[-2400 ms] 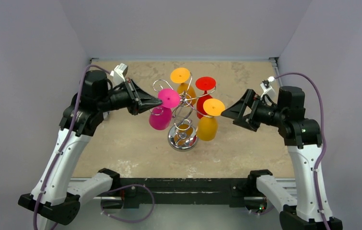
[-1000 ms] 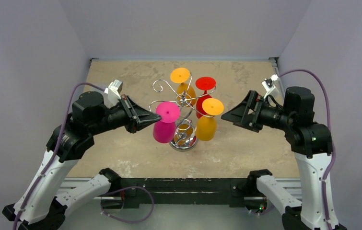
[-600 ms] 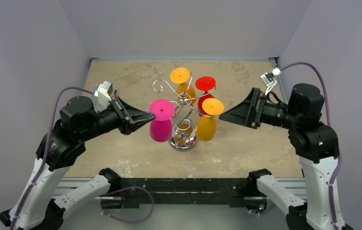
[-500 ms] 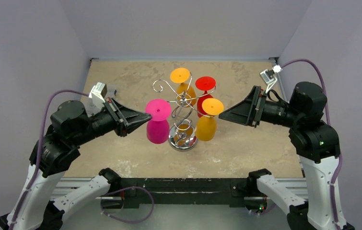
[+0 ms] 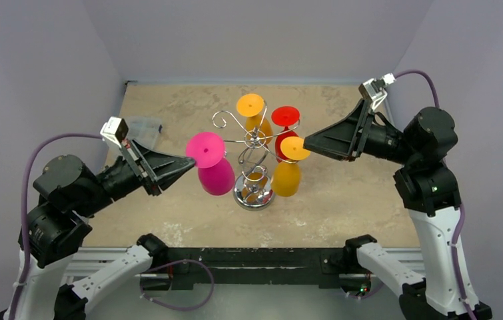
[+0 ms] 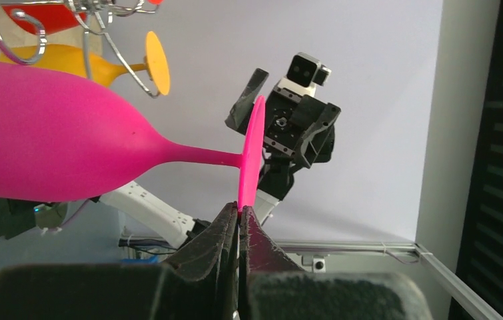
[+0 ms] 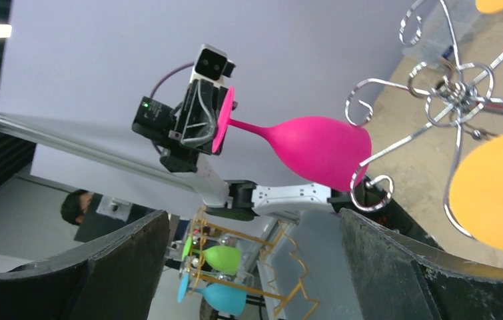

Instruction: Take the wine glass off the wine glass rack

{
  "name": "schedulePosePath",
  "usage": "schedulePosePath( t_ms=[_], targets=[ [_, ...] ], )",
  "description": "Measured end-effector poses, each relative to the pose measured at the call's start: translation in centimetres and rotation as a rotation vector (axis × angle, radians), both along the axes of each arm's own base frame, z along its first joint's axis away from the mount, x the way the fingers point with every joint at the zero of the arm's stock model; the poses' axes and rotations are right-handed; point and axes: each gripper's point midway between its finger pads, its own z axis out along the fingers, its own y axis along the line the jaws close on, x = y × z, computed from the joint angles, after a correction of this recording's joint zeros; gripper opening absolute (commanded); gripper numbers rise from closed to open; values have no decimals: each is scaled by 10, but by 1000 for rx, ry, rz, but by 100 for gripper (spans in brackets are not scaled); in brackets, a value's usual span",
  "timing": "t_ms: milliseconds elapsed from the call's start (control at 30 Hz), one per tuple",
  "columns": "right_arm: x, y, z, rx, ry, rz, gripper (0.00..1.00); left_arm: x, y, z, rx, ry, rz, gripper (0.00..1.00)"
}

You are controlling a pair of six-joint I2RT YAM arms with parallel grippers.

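Top external view: the table (image 5: 168,200) carries the wine glass rack (image 5: 256,141) at its centre, standing upright on its round base. The left arm reaches in from the left of the rack and the right arm from the right.

Right gripper (image 5: 310,141): the right wrist view shows its fingers (image 7: 112,267) spread wide apart, with nothing between them. Its tip is near the foot of the front orange glass (image 5: 288,177). Contact cannot be confirmed.

Left gripper (image 5: 190,161): the left wrist view shows the fingertips (image 6: 230,220) pressed together on the lower edge of the foot of the pink wine glass (image 6: 48,150).

Pink wine glass (image 5: 216,177): it is held tilted just left of the rack, foot toward the left arm. The foot lies outside the scroll arms. In the right wrist view the bowl (image 7: 318,150) overlaps one scroll of the rack (image 7: 452,93), so clearance there cannot be judged.

Remaining glasses hang bowl-down on the rack: the front orange glass, a rear orange glass (image 5: 250,105) and a red glass (image 5: 286,117).
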Motion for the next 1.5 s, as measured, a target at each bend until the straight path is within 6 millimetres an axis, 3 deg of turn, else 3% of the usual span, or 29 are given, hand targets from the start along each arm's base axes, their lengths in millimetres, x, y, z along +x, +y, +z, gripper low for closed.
schedulePosePath(
  t_ms=[100, 267, 367, 700, 1133, 1367, 1500],
  targets=[
    [7, 3, 18, 56, -24, 8, 99, -2, 1, 21, -26, -32, 0, 0],
    [24, 9, 55, 134, -78, 28, 99, -7, 0, 94, -133, -186, -23, 0],
    [40, 13, 74, 168, -110, 31, 99, -4, -5, 118, -182, -257, -44, 0],
    [78, 29, 96, 274, -87, 29, 99, 20, -18, 171, -337, -414, -58, 0],
    [86, 62, 132, 371, -133, 77, 97, 8, -3, 239, -553, -630, -95, 0],
    [81, 81, 150, 422, -154, 119, 96, -2, 2, 250, -594, -667, -116, 0],
    [74, 81, 166, 483, -178, 136, 96, -4, 3, 252, -603, -668, -121, 0]
  ],
)
